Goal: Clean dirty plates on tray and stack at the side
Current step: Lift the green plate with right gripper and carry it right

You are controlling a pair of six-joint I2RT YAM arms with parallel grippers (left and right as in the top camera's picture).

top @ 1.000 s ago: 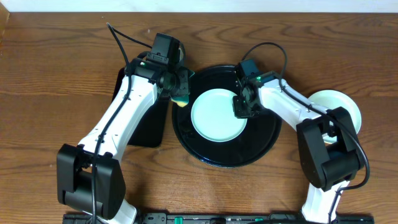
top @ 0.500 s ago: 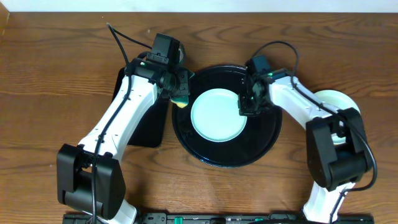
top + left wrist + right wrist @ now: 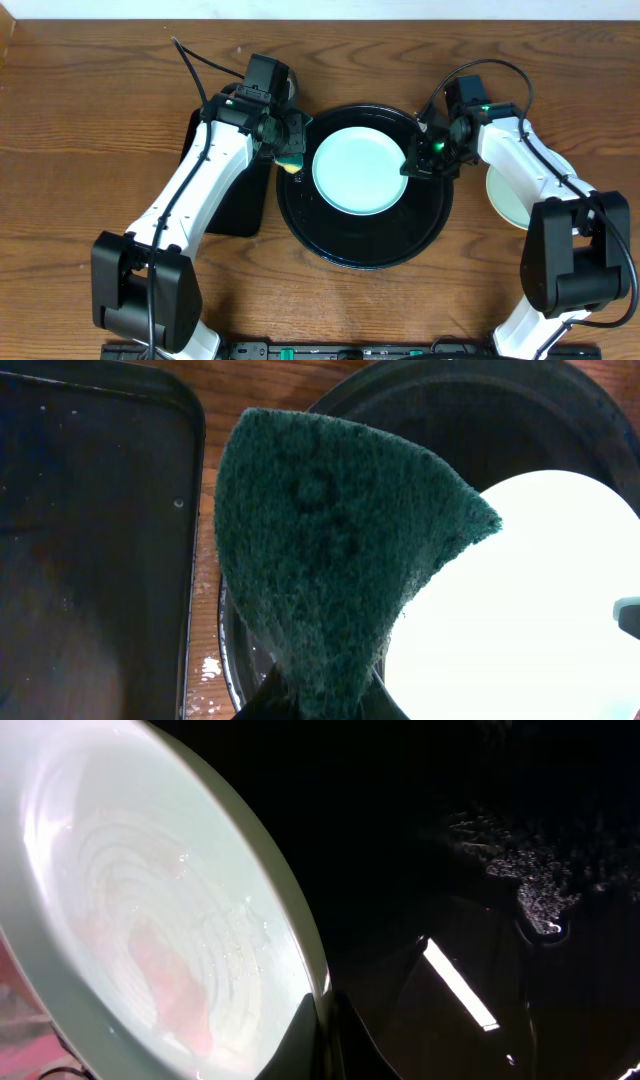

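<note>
The right gripper (image 3: 418, 163), seen from overhead, pinches the right rim of a pale mint round plate (image 3: 358, 170) lifted above the glossy round black tray (image 3: 360, 252). A second pale plate (image 3: 506, 203) lies off the tray to the right. Left wrist view: the left gripper (image 3: 290, 150) clamps a green-and-yellow sponge (image 3: 330, 580) at the tray's left edge. Right wrist view: the pinched plate is tilted, probably ready to be stacked.

Overhead view, both arms. My left arm (image 3: 195, 190) rises from its base at the near left edge and leans inward, its wrist turned toward centre. The left gripper (image 3: 289, 152) is pinched tight on a green scouring pad (image 3: 330, 550). My right arm (image 3: 520, 160) arcs up from the near right base, forearm pointing left. The right gripper (image 3: 416, 165) angles down and left, jaws closed on the rim of a pale plate (image 3: 355, 170).
</note>
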